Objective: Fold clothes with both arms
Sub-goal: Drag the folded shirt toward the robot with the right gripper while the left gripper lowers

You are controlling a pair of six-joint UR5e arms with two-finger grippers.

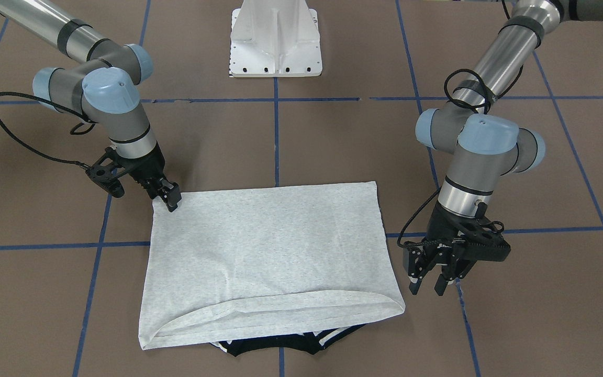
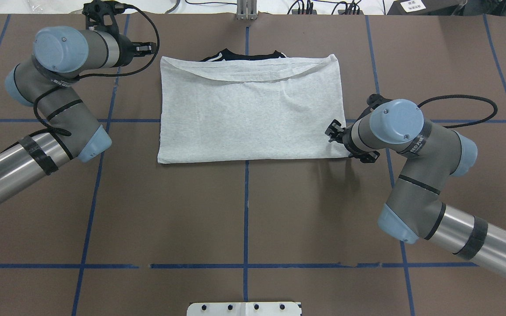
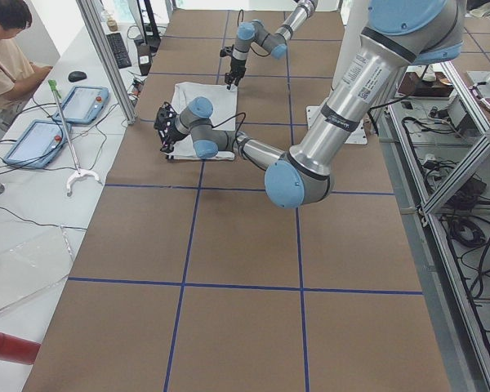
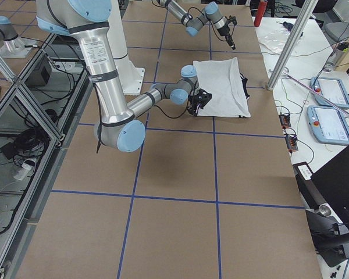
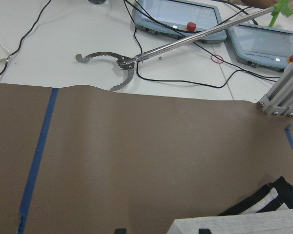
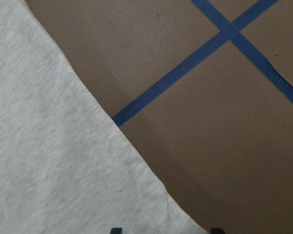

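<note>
The grey T-shirt lies folded into a rectangle with its plain side up. Its black collar peeks out at the far edge. My left gripper hangs open just off the shirt's far left corner, with nothing between its fingers. In the left wrist view that shirt corner and the striped collar sit at the bottom right. My right gripper is low at the shirt's near right corner. In the right wrist view its tips stand apart over the cloth edge, so it is open.
The brown table carries a blue tape grid. The white pedestal base stands on the near side of the shirt. Beyond the far table edge lie a metal grabber tool, two tablets and cables. A person sits there.
</note>
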